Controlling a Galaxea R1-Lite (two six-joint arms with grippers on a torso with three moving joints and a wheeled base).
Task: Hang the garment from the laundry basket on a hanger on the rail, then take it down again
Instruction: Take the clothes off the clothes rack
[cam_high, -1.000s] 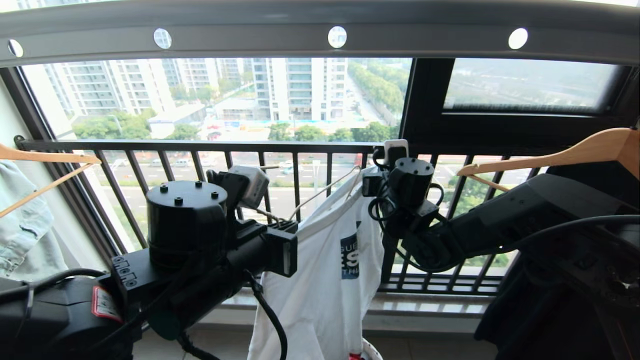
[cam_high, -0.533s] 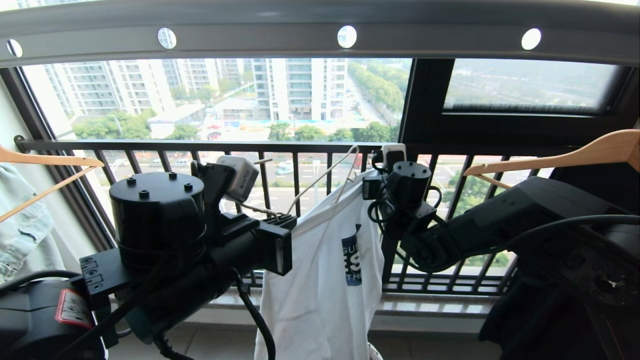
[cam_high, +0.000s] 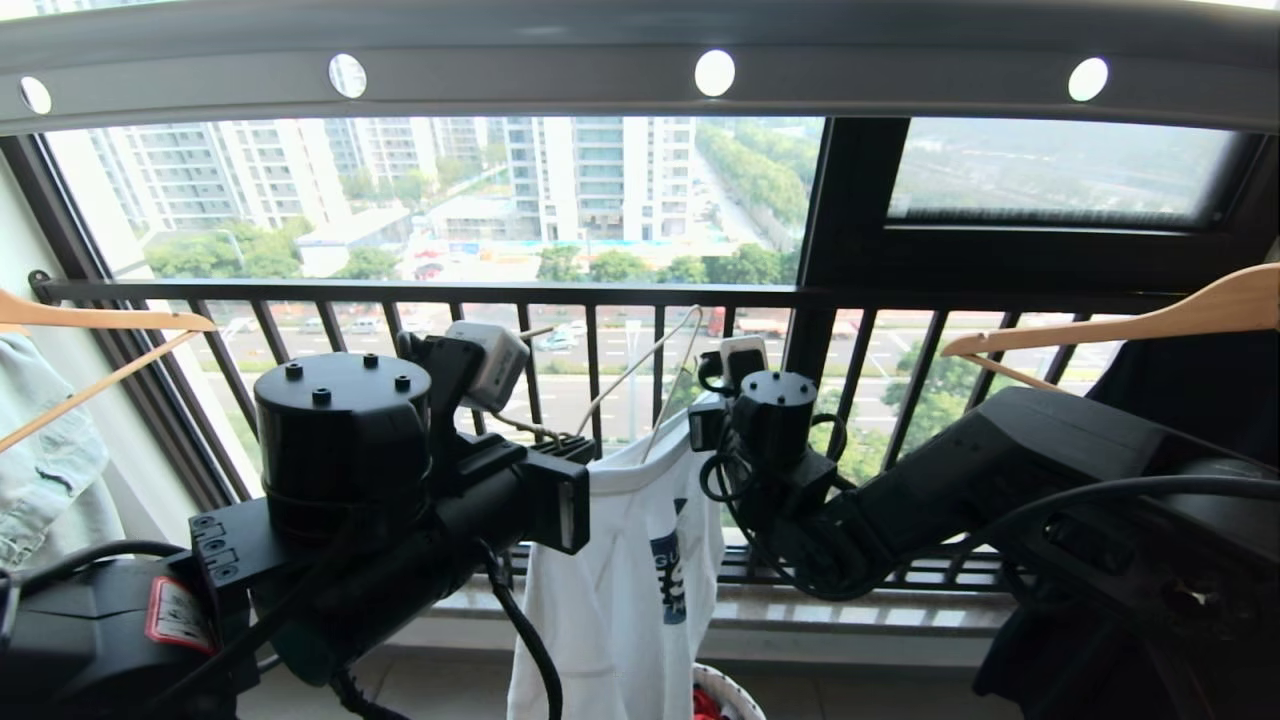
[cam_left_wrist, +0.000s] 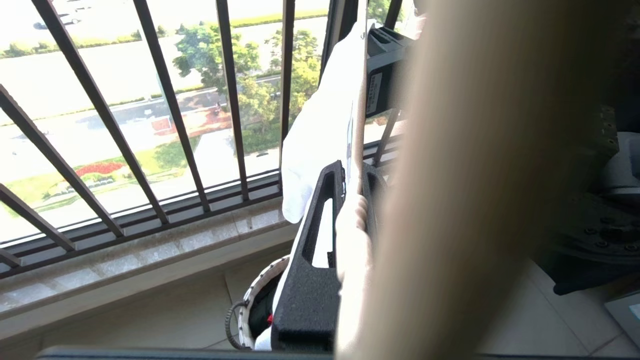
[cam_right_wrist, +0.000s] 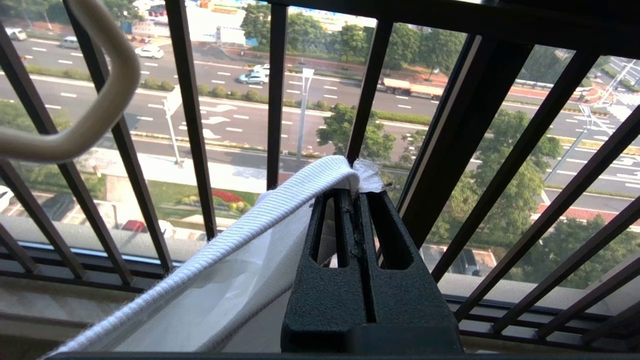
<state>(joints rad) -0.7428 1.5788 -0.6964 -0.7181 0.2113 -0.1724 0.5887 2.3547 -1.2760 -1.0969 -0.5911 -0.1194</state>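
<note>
The white garment (cam_high: 620, 590) with its dark logo hangs between my two arms, below the grey rail (cam_high: 520, 75). My left gripper (cam_left_wrist: 354, 177) is shut on the twisted neck of the thin cream hanger (cam_high: 640, 365), which lies tilted with one arm inside the neck opening. Part of the hanger shows as a blurred beige bar close to the left wrist camera. To its right, my right gripper (cam_right_wrist: 356, 194) is shut on the ribbed collar of the garment (cam_right_wrist: 240, 225). The hanger's bent end (cam_right_wrist: 107, 95) shows beyond it. The laundry basket (cam_high: 728, 692) stands on the floor below.
A black balcony railing (cam_high: 600, 295) runs just behind the arms. Thick wooden hangers hang at the left (cam_high: 100, 325) with a denim piece (cam_high: 40, 460) and at the right (cam_high: 1130, 320) over a black shirt (cam_high: 1190, 385). A red cloth (cam_high: 706, 706) lies in the basket.
My right gripper has sunk and moved left with the collar, so the garment hangs lower and narrower. The left gripper has kept its hold on the hanger. The grey rail has shifted slightly.
</note>
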